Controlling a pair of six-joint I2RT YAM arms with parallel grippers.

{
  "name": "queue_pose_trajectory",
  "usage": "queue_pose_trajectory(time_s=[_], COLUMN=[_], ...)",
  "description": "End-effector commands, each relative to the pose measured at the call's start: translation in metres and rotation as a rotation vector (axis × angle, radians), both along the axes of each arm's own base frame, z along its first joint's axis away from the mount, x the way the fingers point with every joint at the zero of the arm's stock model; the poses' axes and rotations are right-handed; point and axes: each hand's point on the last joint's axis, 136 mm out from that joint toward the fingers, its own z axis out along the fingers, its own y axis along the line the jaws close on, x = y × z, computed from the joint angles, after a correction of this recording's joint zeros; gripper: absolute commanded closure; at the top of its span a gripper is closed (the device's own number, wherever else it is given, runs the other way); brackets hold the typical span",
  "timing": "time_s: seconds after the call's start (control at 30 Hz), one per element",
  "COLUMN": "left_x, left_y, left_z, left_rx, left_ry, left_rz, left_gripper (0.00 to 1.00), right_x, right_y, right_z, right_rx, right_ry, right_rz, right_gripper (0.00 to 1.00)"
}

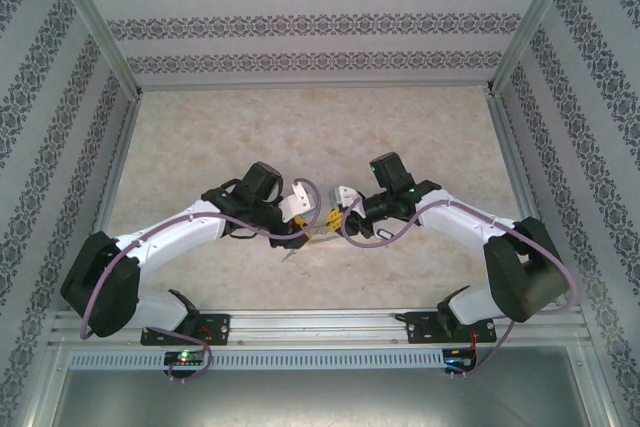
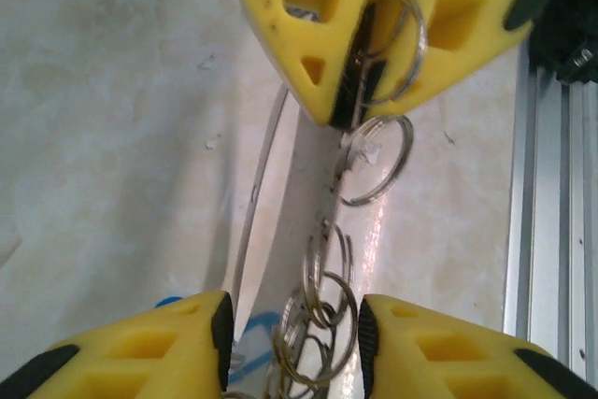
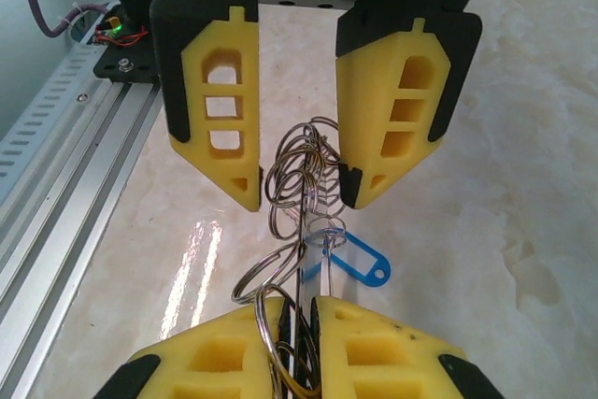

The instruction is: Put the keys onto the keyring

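Two-fingered yellow right gripper [image 3: 299, 310] pinches a chain of silvery metal rings [image 3: 297, 175]; the left gripper [image 2: 294, 324], fingers spread, straddles that chain near a blue oval tag [image 3: 360, 263].

A robot test booth, lab-like — aluminium posts [image 1: 95, 22] framing patterned wall panels [image 1: 300, 22], a marble-look tabletop [image 1: 300, 127], a mounting rail [image 1: 320, 322] along its edge

— How is the worktop [image 1: 300, 127] finished?
— A pale marbled surface is seen, with glare reflected near the metal rail [image 1: 320, 325].
— And around it?
— Walls [image 1: 310, 17] papered in grey floral bands are framed by aluminium posts [image 1: 100, 32].
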Motion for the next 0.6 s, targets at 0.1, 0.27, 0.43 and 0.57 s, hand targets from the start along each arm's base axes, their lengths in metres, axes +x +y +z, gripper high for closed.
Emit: queue_pose_trajectory(time_s=[0.1, 0.27, 0.43, 0.57], left_x=[0.012, 0.015, 0.017, 0.020], left_y=[-0.003, -0.002, -0.002, -0.001], left_z=[0.005, 0.002, 0.003, 0.001], left_rx=[-0.015, 0.018, 0.017, 0.029], left_ry=[-0.104, -0.099, -0.097, -0.083], left_rz=[0.016, 0.029, 0.042, 0.070], left_gripper=[0.80, 0.87, 0.91, 0.92], right_x=[0.019, 0.026, 0.033, 0.041], right_y=[0.004, 0.004, 0.004, 0.003], right_z=[0.001, -0.007, -0.006, -0.003], right_rx=[0.005, -0.023, -0.025, -0.022], right_ry=[0.064, 0.067, 0.051, 0.032], right_rz=[-0.052, -0.081, -0.132, -0.190], right_gripper=[0.97, 0.94, 0.78, 0.68])
